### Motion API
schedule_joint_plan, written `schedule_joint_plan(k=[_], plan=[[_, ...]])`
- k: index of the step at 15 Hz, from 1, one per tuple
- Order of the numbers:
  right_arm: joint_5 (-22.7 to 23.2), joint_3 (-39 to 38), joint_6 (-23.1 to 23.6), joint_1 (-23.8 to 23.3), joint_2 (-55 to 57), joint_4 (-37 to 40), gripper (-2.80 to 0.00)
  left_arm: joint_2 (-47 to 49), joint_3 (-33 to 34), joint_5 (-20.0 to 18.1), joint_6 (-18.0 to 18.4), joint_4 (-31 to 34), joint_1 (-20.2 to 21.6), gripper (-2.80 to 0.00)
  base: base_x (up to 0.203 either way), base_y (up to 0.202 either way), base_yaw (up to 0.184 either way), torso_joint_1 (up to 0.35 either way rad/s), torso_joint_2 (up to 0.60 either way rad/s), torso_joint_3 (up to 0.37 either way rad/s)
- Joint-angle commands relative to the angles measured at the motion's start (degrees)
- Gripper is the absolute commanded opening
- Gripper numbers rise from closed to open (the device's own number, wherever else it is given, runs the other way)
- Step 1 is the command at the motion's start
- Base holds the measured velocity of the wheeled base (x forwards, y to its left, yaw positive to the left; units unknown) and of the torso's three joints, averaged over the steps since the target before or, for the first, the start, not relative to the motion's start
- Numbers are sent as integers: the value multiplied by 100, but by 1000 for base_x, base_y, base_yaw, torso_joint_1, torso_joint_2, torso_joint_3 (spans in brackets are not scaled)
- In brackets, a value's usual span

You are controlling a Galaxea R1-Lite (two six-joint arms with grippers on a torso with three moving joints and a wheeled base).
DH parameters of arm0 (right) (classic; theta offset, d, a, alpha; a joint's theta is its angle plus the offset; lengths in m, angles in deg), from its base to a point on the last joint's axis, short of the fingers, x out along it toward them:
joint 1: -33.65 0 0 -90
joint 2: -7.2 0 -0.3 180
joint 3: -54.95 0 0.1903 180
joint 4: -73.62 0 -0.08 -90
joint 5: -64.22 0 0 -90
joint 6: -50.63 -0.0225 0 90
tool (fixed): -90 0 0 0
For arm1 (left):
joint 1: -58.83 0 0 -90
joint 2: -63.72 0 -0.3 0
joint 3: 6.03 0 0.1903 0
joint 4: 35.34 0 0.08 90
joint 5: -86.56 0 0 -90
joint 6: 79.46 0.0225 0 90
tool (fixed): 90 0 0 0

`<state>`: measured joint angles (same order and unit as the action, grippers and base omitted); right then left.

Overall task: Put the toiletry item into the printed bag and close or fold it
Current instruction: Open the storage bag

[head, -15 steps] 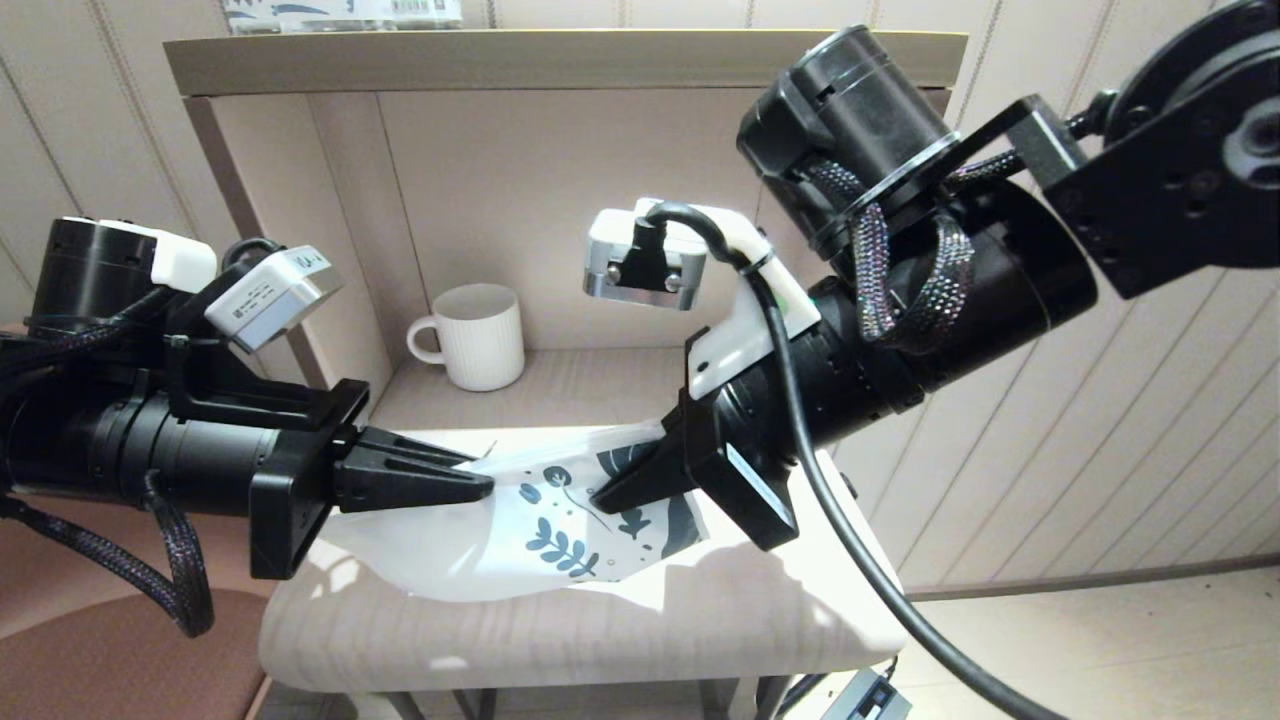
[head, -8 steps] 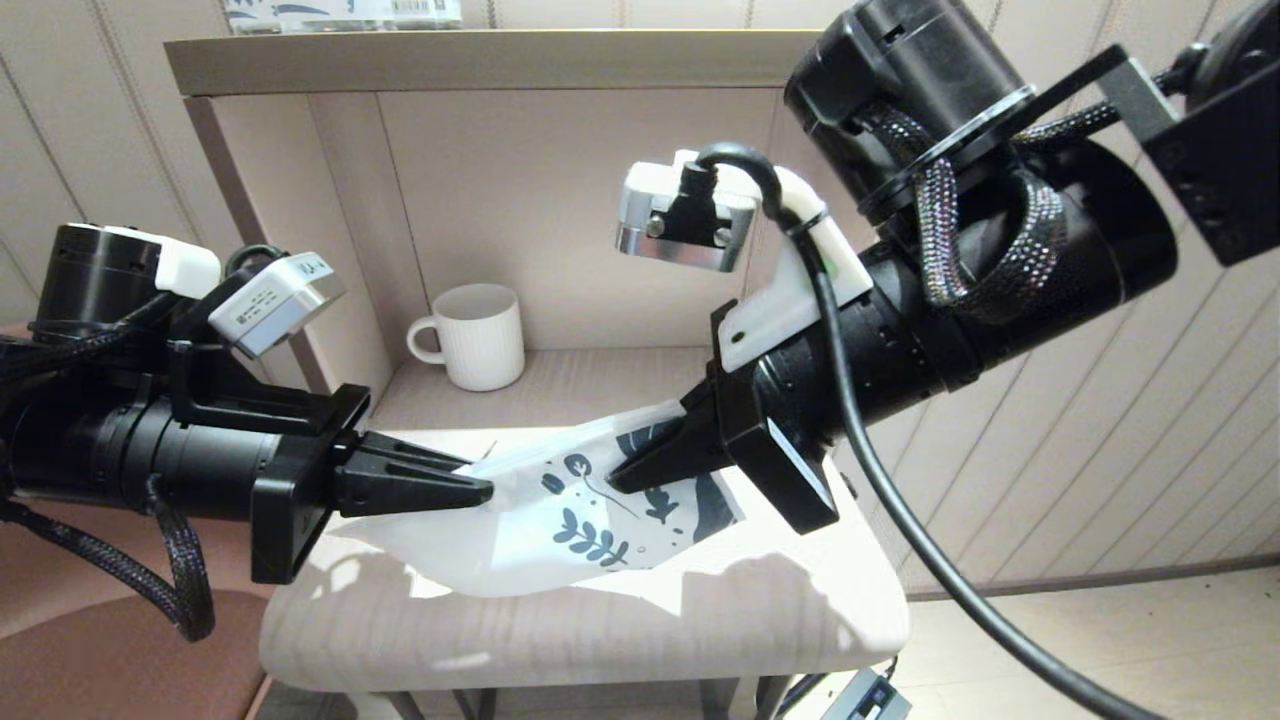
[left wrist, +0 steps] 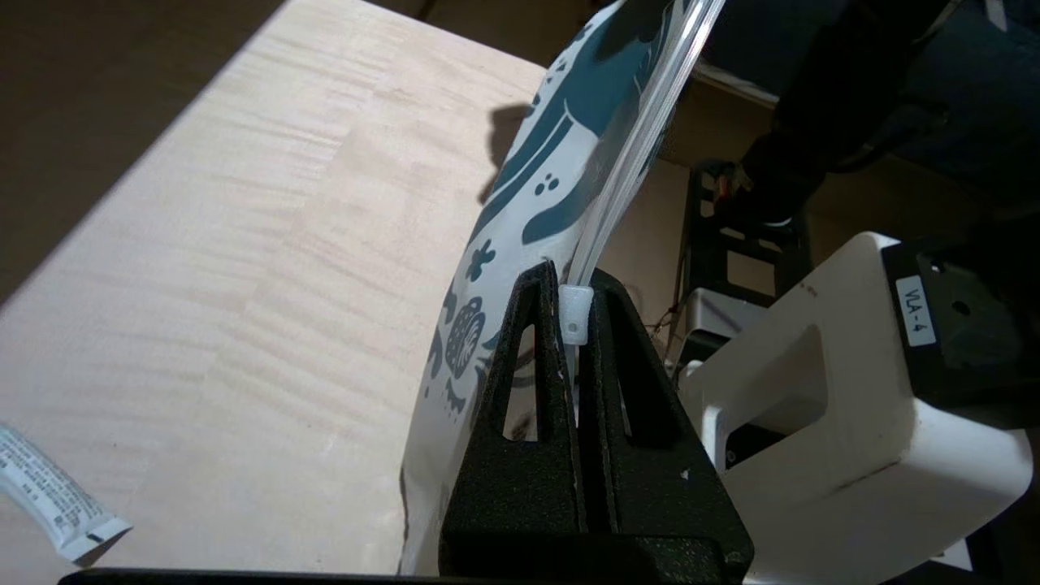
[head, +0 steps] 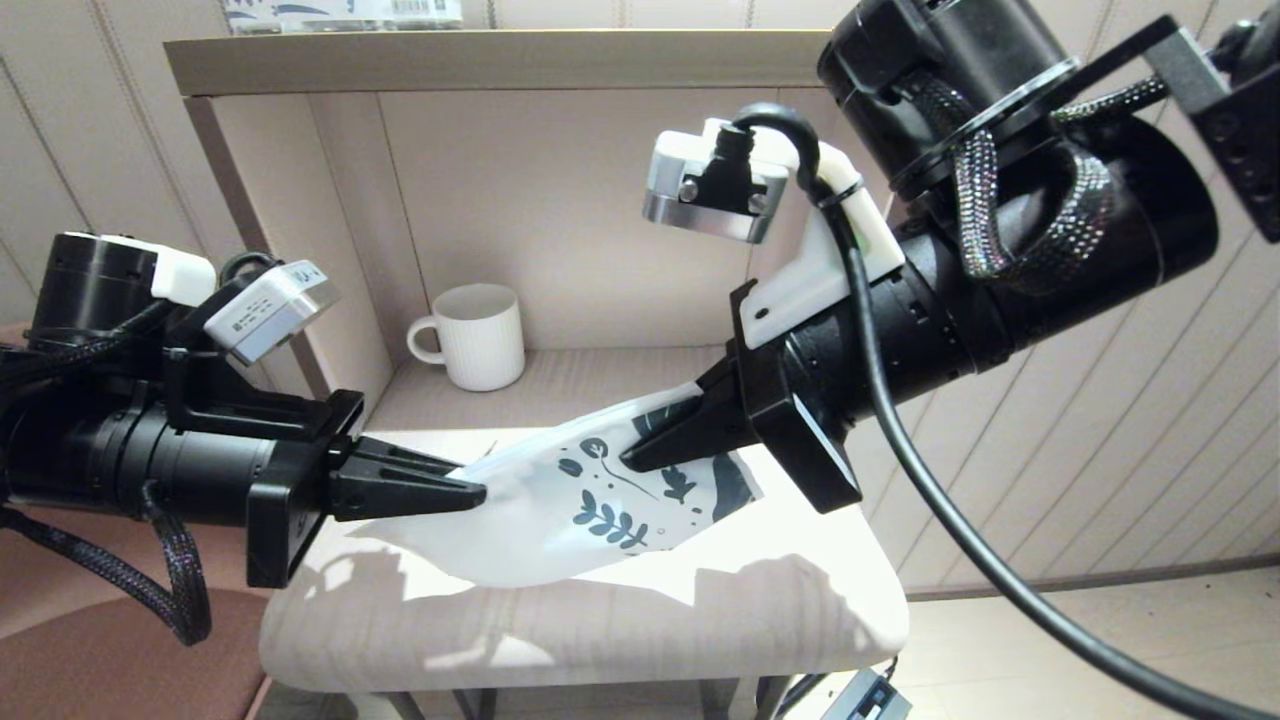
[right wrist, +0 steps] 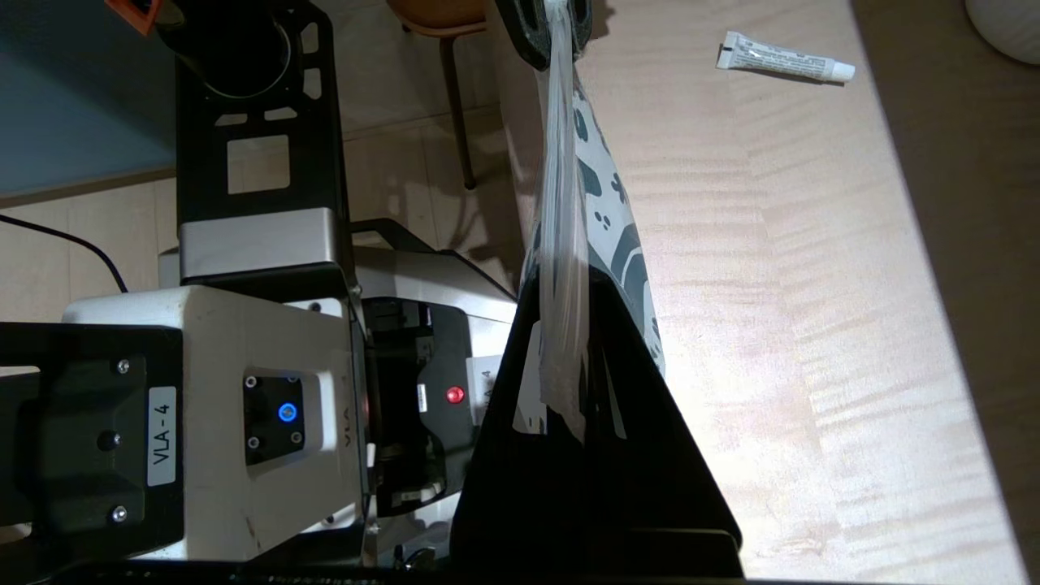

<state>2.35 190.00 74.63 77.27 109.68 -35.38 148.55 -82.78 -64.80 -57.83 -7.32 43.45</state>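
Note:
The printed bag, white with blue-teal leaves, hangs stretched above the table between both grippers. My left gripper is shut on its plain end; the left wrist view shows the white slider pinched between the tips of the left gripper. My right gripper is shut on the printed end and holds it higher; in the right wrist view the right gripper clamps the bag's top strip. The toiletry item, a thin white packet, lies on the table outside the bag. It also shows as the packet in the left wrist view; the head view hides it.
A white ribbed mug stands in the shelf alcove behind the table. A printed package lies on top of the shelf. A brown chair seat sits at the table's left. The table's front edge is near.
My right gripper has moved up and to the right, lifting the printed end of the bag higher above the table. The left gripper has stayed almost still on the slider end.

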Motion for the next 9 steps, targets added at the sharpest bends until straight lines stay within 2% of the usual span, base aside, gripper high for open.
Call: schedule_joint_plan(k=[1, 9], plan=[[16, 2, 17, -11, -17, 10, -280, 1, 69, -34, 66, 3, 60, -280, 0, 0, 0, 0, 0, 0], [19, 11, 17, -11, -52, -8, -280, 25, 313, -17, 212, 9, 104, -280, 0, 0, 0, 0, 0, 0]])
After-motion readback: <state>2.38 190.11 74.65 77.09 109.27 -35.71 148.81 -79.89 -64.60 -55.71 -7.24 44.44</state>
